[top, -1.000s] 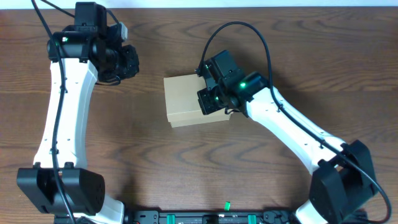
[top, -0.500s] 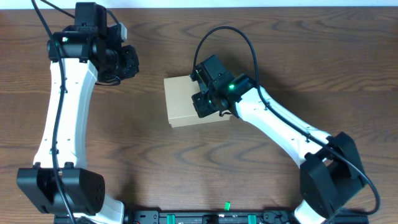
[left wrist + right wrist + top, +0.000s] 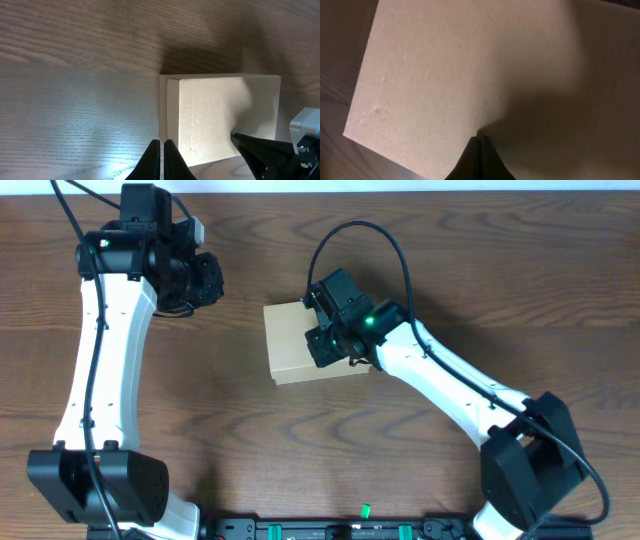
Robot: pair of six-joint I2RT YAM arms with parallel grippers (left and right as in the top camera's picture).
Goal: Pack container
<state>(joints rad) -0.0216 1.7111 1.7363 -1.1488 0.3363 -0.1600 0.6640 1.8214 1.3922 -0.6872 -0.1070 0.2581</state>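
The right hand is pinched shut, its tips together and touching the closed lid of the container. The container lies flat near the middle of the worktop. The left hand is also narrowed to nothing and hangs toward the far left corner, well apart from the container.

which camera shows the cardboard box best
Left wrist: the closed box shows nearly whole, lid and one side wall, with only a corner crossed by the right hand. Overhead has that hand covering the box's right part. Right wrist sees only bare lid close up.
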